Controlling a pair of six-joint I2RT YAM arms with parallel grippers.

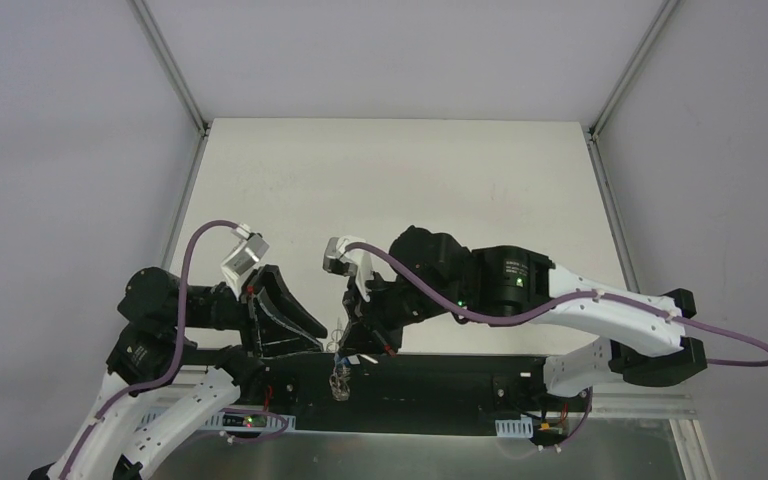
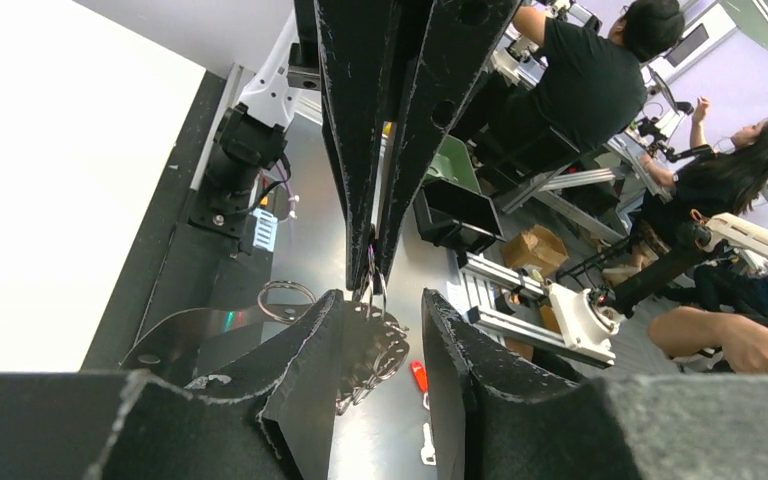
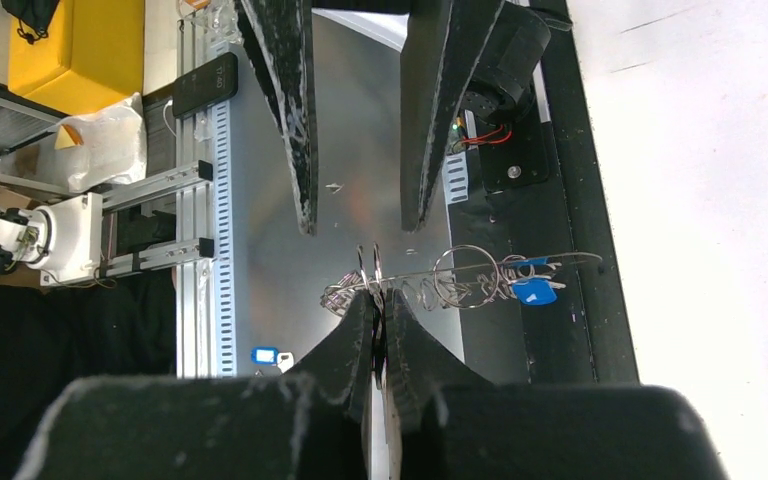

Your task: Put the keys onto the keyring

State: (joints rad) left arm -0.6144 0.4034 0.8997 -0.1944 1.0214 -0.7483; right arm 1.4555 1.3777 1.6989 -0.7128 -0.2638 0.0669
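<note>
"Keyring (image 3: 508, 272) hangs at the near edge of the table (image 1: 410, 180), pinched by the right gripper (image 3: 378, 295); the left gripper (image 3: 360, 225) gapes beside it."

"Closing off-centre could twist it loose, dropping the keys (image 3: 532, 292) off the edge."

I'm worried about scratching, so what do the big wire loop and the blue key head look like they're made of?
The keyring looks like thin bare metal wire: grey, with bright glints. The blue key head looks like matte plastic, flat colour without shine, though painted metal can't be excluded.
</note>
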